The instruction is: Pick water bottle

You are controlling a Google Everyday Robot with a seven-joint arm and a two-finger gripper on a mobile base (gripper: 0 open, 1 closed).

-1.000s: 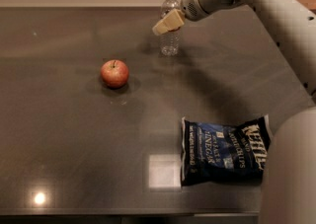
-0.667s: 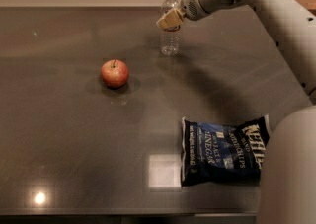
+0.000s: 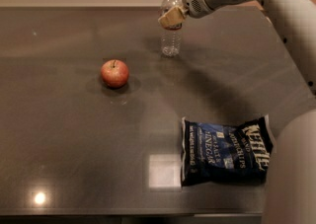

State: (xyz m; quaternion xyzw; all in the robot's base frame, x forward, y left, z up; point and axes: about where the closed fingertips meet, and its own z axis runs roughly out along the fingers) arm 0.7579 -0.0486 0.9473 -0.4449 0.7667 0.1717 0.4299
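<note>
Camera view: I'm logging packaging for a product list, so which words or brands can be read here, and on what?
"Kettle": brand name, running sideways along the right end of the chip bag.
"VINEGAR": near the middle of the same bag; the smaller print around it is too blurred to read.
Water bottle: its label cannot be read, and the gripper sits in front of the bottle's upper part.
Apple: no text.

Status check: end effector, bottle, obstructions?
End effector at the water bottle, upper part. Bottle upright. Apple, chip bag lie apart from it.
</note>
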